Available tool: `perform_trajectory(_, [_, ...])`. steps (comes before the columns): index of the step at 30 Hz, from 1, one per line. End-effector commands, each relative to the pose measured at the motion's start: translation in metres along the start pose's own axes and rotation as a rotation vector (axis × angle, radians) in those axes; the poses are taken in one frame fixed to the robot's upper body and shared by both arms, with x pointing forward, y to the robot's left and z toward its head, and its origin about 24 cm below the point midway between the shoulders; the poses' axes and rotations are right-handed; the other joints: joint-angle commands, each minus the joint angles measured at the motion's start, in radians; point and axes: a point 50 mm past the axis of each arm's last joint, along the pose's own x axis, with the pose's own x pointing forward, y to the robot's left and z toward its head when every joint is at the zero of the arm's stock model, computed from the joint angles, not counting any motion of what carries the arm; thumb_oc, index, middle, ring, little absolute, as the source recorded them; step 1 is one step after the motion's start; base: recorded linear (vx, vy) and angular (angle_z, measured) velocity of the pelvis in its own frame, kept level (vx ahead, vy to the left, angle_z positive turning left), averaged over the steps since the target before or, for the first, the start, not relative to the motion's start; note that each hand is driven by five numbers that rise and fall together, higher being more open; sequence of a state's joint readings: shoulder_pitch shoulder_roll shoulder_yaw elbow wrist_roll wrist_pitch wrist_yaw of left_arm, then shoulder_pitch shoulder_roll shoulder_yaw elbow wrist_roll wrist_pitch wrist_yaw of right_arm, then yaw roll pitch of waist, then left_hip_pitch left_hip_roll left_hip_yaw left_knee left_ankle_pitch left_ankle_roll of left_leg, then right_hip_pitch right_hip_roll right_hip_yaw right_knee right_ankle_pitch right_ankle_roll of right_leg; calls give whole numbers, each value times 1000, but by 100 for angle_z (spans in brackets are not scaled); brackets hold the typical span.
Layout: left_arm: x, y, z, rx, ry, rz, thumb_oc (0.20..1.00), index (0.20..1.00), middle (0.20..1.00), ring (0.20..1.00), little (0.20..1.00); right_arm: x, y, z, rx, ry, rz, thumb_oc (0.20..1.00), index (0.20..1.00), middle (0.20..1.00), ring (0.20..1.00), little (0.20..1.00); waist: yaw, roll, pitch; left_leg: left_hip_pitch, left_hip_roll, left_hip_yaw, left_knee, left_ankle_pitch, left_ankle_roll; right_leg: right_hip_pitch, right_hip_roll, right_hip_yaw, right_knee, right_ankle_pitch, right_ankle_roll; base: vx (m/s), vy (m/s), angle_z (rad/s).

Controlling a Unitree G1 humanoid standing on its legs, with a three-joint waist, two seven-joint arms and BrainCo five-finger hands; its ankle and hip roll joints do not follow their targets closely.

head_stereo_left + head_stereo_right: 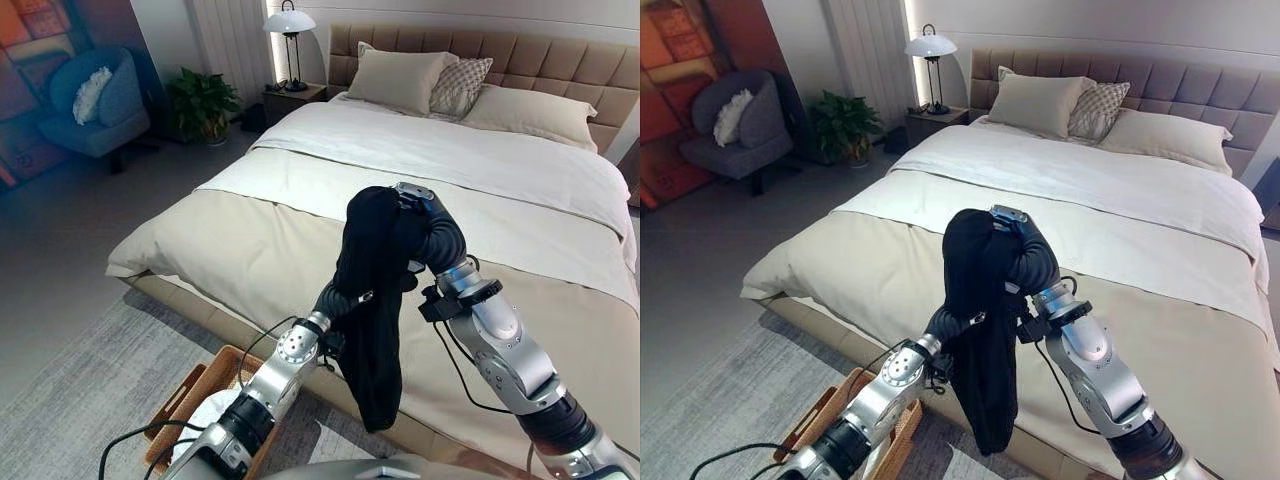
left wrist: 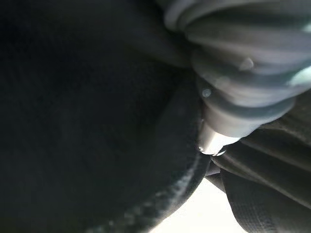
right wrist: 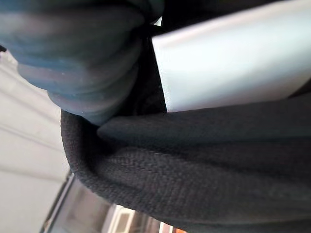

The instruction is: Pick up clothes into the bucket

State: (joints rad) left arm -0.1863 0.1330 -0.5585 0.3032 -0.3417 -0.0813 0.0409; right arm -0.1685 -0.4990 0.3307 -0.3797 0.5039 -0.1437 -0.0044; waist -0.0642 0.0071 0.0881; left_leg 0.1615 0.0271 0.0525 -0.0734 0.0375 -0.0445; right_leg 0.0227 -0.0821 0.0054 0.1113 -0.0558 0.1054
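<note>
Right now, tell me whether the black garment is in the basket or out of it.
Out. The black garment hangs in the air before the bed, draped over the right hand, to the right of the wicker basket on the rug.

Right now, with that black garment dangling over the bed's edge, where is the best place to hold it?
Probably at its bunched top, from the side. The black garment is draped over the right robot hand and hangs in a long, narrow fold, so its loose lower end would likely slip.
</note>
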Motion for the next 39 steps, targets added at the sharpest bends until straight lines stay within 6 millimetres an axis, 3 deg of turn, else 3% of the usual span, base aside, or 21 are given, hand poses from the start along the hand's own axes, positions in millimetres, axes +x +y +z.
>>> perform_trajectory(1, [10, -5, 2, -62, 1, 44, 200, 200, 200, 200, 200, 7, 27, 72, 157, -424, 98, 200, 200, 200, 200, 200, -9, -82, -19, -67, -59, -40, 139, -127, 45, -3, -64, 13, -11, 51, 56, -7, -5, -12])
perform_trajectory(6, [16, -10, 8, -99, -19, 43, 200, 200, 200, 200, 200, 7, 23, 75, 118, -439, 67, 219, 219, 219, 219, 219, -18, -82, -13, -70, -57, -29, 150, -134, 48, -12, -60, 31, -2, 49, 55, 9, -2, -10])
perform_trajectory(7, [17, -9, 10, -118, -31, 53, 200, 200, 200, 200, 200, 7, 22, 74, 108, -437, 54, 445, 445, 445, 445, 445, -19, -82, -13, -70, -56, -27, 152, -136, 48, -11, -60, 33, -2, 49, 55, 12, 0, -12])
perform_trajectory(10, [16, -4, 16, -145, -62, 75, 200, 200, 200, 200, 200, 6, 15, 71, 51, -417, 5, 1000, 1000, 1000, 1000, 1000, -24, -83, -12, -71, -56, -27, 157, -140, 47, -15, -60, 34, 0, 48, 56, 14, -1, -11])
perform_trajectory(18, [-2, 42, 34, -155, -180, 231, 200, 200, 200, 200, 200, -17, -21, 32, -70, -213, -228, 1000, 1000, 1000, 1000, 1000, -27, -78, -10, -78, -56, -30, 166, -148, 45, -12, -64, 27, 1, 41, 56, 22, 1, 0])
perform_trajectory(20, [-16, 66, 41, -117, -233, 325, 200, 200, 200, 200, 200, -35, -42, 8, -92, -94, -374, 1000, 1000, 1000, 1000, 1000, -25, -76, -10, -77, -57, -32, 164, -149, 42, -9, -67, 20, 1, 38, 56, 38, 5, 0])
perform_trajectory(28, [-46, 107, 56, -4, -331, 500, 200, 200, 200, 200, 200, -73, -73, -25, -221, 113, -577, 1000, 1000, 1000, 1000, 1000, -17, -73, -13, -78, -59, -46, 156, -154, 41, -3, -70, 5, -2, 30, 55, 34, 2, 3])
perform_trajectory(34, [-91, 154, 80, 195, -439, 740, 200, 200, 200, 200, 200, -120, -94, -73, -260, 396, -733, 1000, 1000, 1000, 1000, 1000, 0, -61, -10, -82, -66, -58, 158, -160, 41, 3, -74, -10, -5, 25, 53, 40, 11, 7])
perform_trajectory(37, [-104, 164, 84, 228, -458, 803, 200, 200, 200, 200, 200, -131, -93, -87, -240, 466, -745, 1000, 1000, 1000, 1000, 1000, 1, -58, -8, -84, -67, -59, 159, -161, 40, 4, -76, -12, -6, 23, 52, 26, 23, 8])
perform_trajectory(38, [-123, 179, 96, 280, -502, 888, 200, 200, 200, 200, 200, -157, -89, -115, -203, 631, -764, 1000, 1000, 1000, 1000, 1000, 12, -51, -6, -86, -69, -62, 160, -161, 37, 8, -78, -17, -10, 23, 52, 33, 27, 10])
perform_trajectory(39, [-131, 185, 102, 315, -519, 918, 200, 200, 200, 200, 200, -171, -86, -126, -192, 711, -766, 1000, 1000, 1000, 1000, 1000, 16, -50, -5, -87, -69, -66, 160, -161, 36, 9, -78, -18, -11, 24, 53, 34, 27, 7])
